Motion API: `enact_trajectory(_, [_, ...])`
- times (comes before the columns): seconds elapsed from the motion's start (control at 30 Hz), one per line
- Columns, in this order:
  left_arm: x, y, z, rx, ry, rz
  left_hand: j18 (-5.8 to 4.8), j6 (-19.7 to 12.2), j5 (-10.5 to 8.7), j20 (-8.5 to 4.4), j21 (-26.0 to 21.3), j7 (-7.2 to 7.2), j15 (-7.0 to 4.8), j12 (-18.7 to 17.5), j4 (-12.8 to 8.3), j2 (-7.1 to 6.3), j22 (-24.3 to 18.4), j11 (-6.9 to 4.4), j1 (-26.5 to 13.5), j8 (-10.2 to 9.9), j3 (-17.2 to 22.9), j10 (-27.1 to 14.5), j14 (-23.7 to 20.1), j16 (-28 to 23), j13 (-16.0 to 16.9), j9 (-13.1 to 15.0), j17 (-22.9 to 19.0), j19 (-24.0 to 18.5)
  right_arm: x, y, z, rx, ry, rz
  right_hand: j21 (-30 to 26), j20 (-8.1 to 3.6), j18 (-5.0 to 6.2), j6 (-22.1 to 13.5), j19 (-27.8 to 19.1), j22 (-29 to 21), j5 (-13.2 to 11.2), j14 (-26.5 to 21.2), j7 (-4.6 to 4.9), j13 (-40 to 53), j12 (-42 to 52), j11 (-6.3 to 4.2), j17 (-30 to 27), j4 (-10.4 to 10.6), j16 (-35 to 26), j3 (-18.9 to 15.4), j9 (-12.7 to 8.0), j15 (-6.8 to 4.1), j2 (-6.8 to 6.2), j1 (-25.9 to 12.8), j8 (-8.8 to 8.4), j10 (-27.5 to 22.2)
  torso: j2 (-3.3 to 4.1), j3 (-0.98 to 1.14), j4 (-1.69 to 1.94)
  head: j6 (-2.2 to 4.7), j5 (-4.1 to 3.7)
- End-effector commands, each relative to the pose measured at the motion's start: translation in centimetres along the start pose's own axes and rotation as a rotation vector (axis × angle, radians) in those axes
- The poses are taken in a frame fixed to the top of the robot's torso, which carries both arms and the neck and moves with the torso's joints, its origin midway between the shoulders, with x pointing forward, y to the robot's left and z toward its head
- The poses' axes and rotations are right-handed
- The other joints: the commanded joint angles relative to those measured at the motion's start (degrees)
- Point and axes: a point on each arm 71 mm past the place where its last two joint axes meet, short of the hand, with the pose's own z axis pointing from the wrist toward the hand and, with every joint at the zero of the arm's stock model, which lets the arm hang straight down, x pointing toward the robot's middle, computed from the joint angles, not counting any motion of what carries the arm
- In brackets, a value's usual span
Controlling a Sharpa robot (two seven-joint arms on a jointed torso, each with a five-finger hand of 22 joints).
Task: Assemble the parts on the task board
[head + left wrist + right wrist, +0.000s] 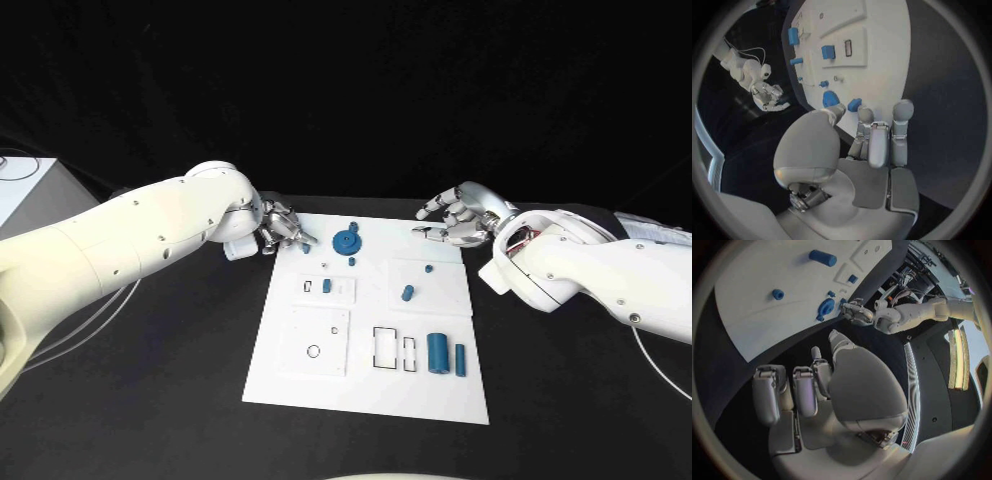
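My left hand [278, 228], fingers apart and empty, hovers at the upper left corner of the white task board [372, 385]; my right hand [459, 216], likewise empty, at its upper right. Blue parts [346, 241] lie on the board, mid-frame on the black worktop [173, 400].

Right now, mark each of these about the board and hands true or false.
1. The task board lies between the two arms. True.
2. The right hand grips the large blue cylinder. False: the cylinder lies on the board's near part, and the right hand holds nothing.
3. The left hand is at the board's far left corner. True.
4. The round blue gear sits at the board's near edge. False: it is at the far edge, close to the left hand.
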Motion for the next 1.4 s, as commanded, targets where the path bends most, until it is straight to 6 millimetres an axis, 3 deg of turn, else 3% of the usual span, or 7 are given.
enact_trajectory(0.03, [0.2, -0.2, 0.0, 0.011, 0.018, -0.001, 0.89, 0.60, -0.23, 0.09, 0.07, -0.12, 0.11, 0.17, -0.06, 0.08, 0.08, -0.34, 0.92, 0.37, 0.47, -0.09, 0.03, 0.25, 0.02, 0.14, 0.08, -0.20, 0.1, 0.1, 0.0, -0.013, 0.006, -0.004, -0.28, 0.25, 0.81, -0.49, 4.02, 12.16, 0.30, 4.47, 0.11, 3.61, 0.07, -0.14, 9.24, -0.06, -0.16, 0.39, -0.08, 0.32, 0.10, -0.33, 0.11, -0.28, 0.04, -0.02, 0.03, -0.01, 0.05])
enact_trajectory(0.33, [0.1, -0.1, 0.0, 0.014, -0.004, -0.029, 0.85, 0.84, -0.24, -0.41, 0.34, -0.90, -0.51, 0.42, -0.15, 2.09, 0.36, -1.04, 3.34, 2.25, 4.44, 0.16, 0.01, 0.33, 0.18, 1.16, 0.04, -0.09, 0.0, 0.1, 0.0, -0.011, 0.007, -0.004, -0.28, 0.25, 0.81, -0.49, 4.02, 12.16, 0.30, 4.47, 0.11, 3.61, 0.07, -0.14, 9.24, -0.06, -0.16, 0.39, -0.08, 0.32, 0.10, -0.33, 0.11, -0.28, 0.09, -0.02, 0.04, -0.11, 0.06])
enact_trajectory(0.57, [0.2, -0.2, -0.1, 0.023, 0.014, -0.055, 0.77, -0.12, -0.25, -0.90, 0.62, -1.55, -1.06, 0.62, -1.37, 2.15, 0.74, -1.63, 7.24, 4.60, 10.14, 0.40, 0.06, 0.43, 0.15, 2.94, 0.10, 0.09, 0.1, 0.1, 0.1, -0.011, 0.008, -0.005, -0.27, 0.25, 0.81, -0.47, 4.02, 12.17, 0.33, 4.47, 0.10, 3.68, 0.17, -0.14, 9.23, -0.07, -0.17, 0.45, -0.09, 0.32, 0.13, -0.35, 0.13, -0.21, 0.11, 0.00, 0.01, -0.29, 0.12])
enact_trajectory(0.9, [0.6, -0.1, -0.5, 0.039, 0.043, -0.116, 0.46, -0.90, -0.27, -1.46, 1.71, -2.06, -1.57, 0.95, -4.17, 0.52, 2.48, -2.18, 9.36, 7.99, 17.93, 2.06, 0.68, 1.03, 0.74, 5.91, 1.35, 1.06, -0.1, -0.2, 0.0, -0.006, 0.006, -0.006, -0.27, 0.25, 0.81, -0.47, 4.02, 12.17, 0.33, 4.47, 0.10, 3.68, 0.17, -0.14, 9.23, -0.07, -0.17, 0.45, -0.09, 0.32, 0.13, -0.35, 0.13, -0.21, 0.01, 0.03, 0.09, -0.52, 0.17])
enact_trajectory(1.37, [1.5, 0.1, -2.2, 0.055, 0.028, -0.175, 0.16, -0.69, -0.13, -1.74, 3.04, -2.03, -1.76, 1.61, -7.35, -1.77, 4.38, -2.33, 8.33, 9.10, 23.70, 4.11, 1.38, 1.54, 1.94, 7.29, 2.58, 2.24, -0.2, -0.3, 0.0, -0.002, 0.005, -0.008, -0.40, 0.24, 0.84, -0.43, 3.97, 12.09, 0.39, 4.46, 0.09, 3.63, 0.13, -0.15, 9.20, -0.08, -0.19, 0.54, -0.09, 0.32, 0.16, -0.37, 0.16, -0.24, -0.36, 0.14, 0.20, -0.63, 0.64])
enact_trajectory(1.4, [1.6, 0.0, -2.3, 0.056, 0.026, -0.176, -0.04, 0.06, 0.66, -1.69, 3.67, -2.15, -1.90, 2.26, -8.16, -2.49, 5.48, -2.47, 7.82, 9.22, 24.82, 5.42, 1.93, 2.01, 3.29, 7.35, 3.84, 2.91, -0.2, -0.3, 0.0, -0.001, 0.004, -0.008, -0.40, 0.24, 0.84, -0.43, 3.97, 12.09, 0.39, 4.46, 0.09, 3.63, 0.13, -0.15, 9.20, -0.08, -0.19, 0.54, -0.09, 0.32, 0.16, -0.37, 0.16, -0.24, -0.43, 0.17, 0.24, -0.67, 0.69])
